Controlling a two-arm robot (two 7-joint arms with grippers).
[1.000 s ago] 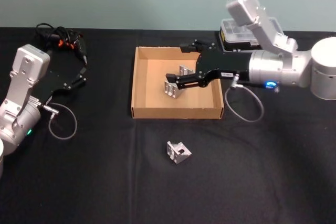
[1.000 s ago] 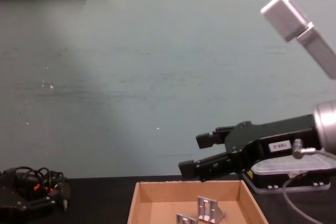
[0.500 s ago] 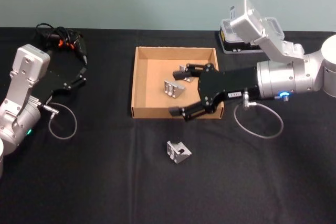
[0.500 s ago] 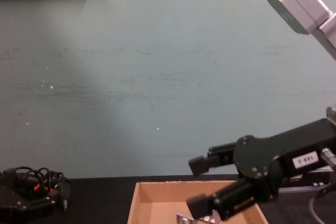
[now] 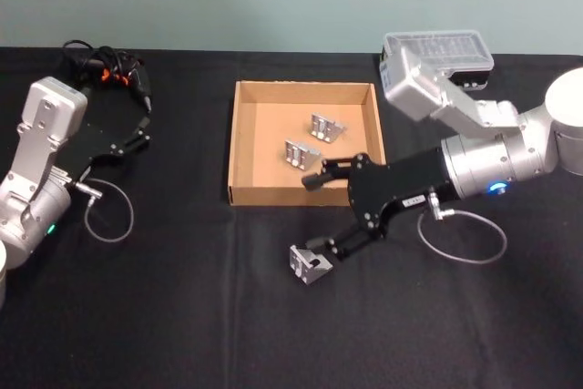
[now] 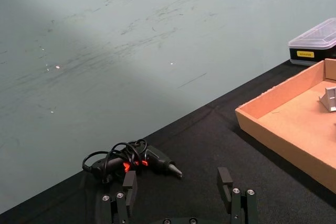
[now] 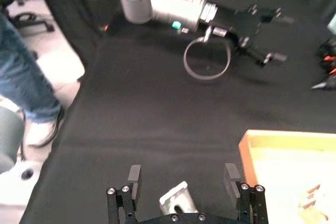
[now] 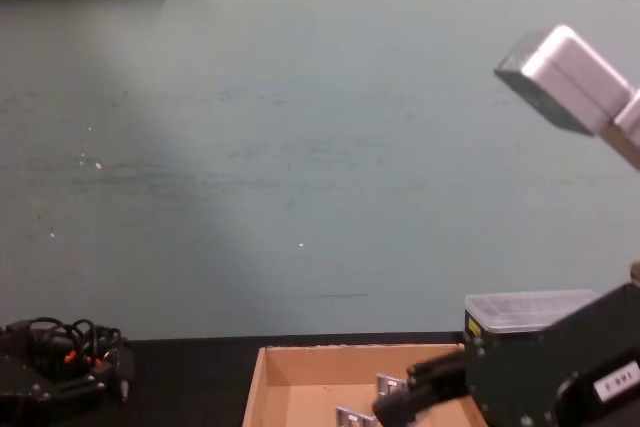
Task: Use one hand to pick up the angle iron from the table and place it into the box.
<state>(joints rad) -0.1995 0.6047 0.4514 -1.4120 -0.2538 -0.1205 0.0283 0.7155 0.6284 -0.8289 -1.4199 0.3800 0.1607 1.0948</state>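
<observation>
Near the box (image 5: 232, 148), the right gripper (image 5: 314, 213) hangs spread over the angle iron (image 5: 310, 263) (positioned to straddle it); left gripper (image 5: 138, 125) parked aside, also spread

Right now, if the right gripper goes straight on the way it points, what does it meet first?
Probably the metal bracket on the table: it lies between the open fingers of the right gripper. How far above it is unclear.

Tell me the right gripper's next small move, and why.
Probably lower the right gripper until it straddles the angle iron on the table. Its jaws stand open, and the right wrist view shows the iron between its fingers, not yet gripped. The left gripper sits idle at the table's left.
</observation>
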